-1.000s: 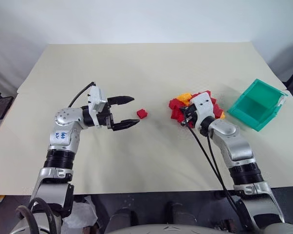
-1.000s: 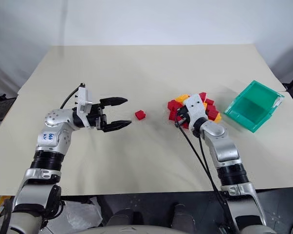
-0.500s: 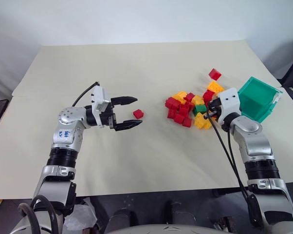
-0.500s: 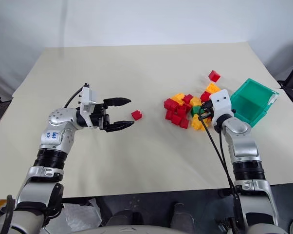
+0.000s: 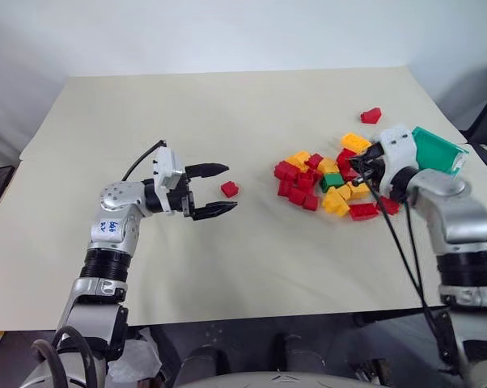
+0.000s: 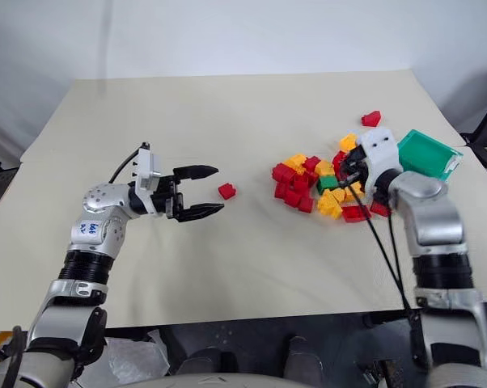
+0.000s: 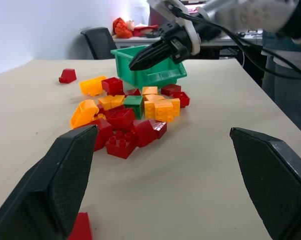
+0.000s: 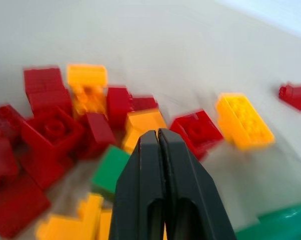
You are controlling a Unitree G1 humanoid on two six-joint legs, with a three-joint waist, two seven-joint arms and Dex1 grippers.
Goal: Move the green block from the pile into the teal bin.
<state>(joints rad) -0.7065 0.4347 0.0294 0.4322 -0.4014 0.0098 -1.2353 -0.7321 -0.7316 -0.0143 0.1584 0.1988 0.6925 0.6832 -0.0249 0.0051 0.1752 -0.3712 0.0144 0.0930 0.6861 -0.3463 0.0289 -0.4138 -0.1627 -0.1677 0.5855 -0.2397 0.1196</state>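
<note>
One small dark-green plastic brick (image 5: 333, 180) lies exposed in the scattered red and yellow brick pile (image 5: 320, 186).
Right claw (image 8: 158, 145), closed and empty, hovers above; descending closed could shove it. Left claw (image 5: 219, 191) gapes, empty.

pile (image 5: 328, 182) left of bin (image 5: 439, 151), block (image 5: 333, 180) within pile

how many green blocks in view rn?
1. The green block lies in the pile among red and yellow bricks, outside the teal bin. More could be hidden under other bricks.
</note>
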